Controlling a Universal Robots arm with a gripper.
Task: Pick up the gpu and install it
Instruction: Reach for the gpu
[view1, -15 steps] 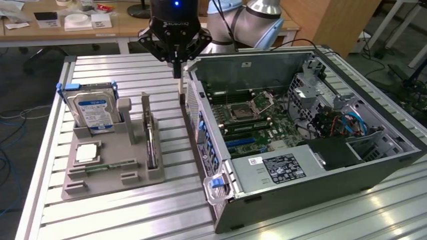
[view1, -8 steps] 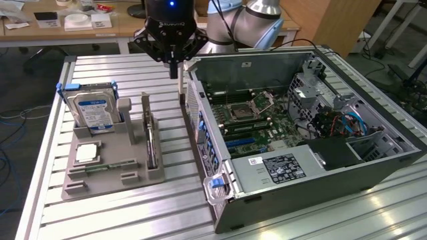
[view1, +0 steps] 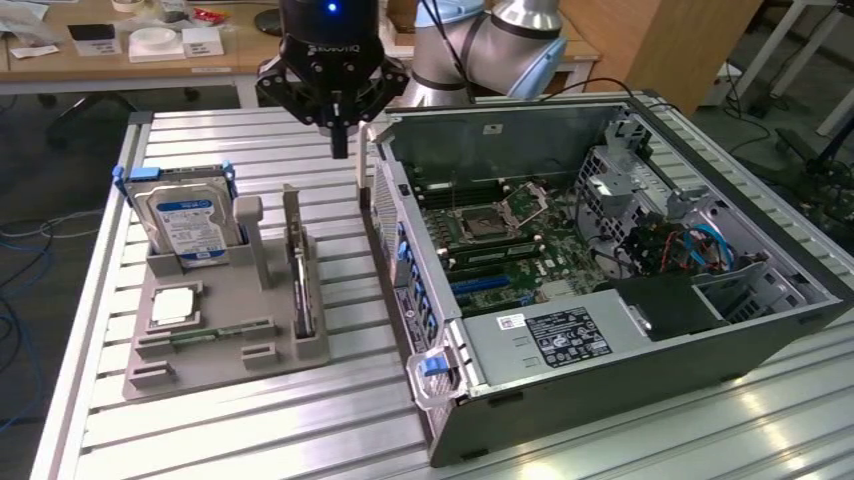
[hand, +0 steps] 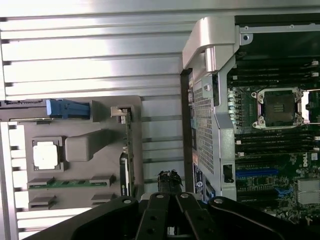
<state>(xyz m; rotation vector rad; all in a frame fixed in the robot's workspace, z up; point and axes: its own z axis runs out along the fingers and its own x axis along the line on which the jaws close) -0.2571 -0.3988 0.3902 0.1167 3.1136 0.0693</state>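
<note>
- Grey moulded tray lies on the slatted aluminium table, just beside the open computer case.
- The gpu stands on its long edge in a slot along the tray's edge nearest the case. Its pale bracket is at the end toward the table's far edge, and nothing touches it.
- The same tray carries 1 hard drive upright at its far corner, 1 processor lying flat, and 1 memory stick near the front edge.
- The gripper hangs over the bare strip of table between the tray and the case, near the tray's far corner. Its fingers are pressed together and hold nothing.
- Judged from this, the step in hand is the reach for the card, and the pick is not yet begun.
- To do it well, the fingers would need to part just enough to straddle the thin card and line up so the pads close on its 2 flat faces.
- A grip near the middle of the top edge should keep the card from tilting.
- A straight vertical approach should stay clear of the tray's slot posts and the case wall.
</note>
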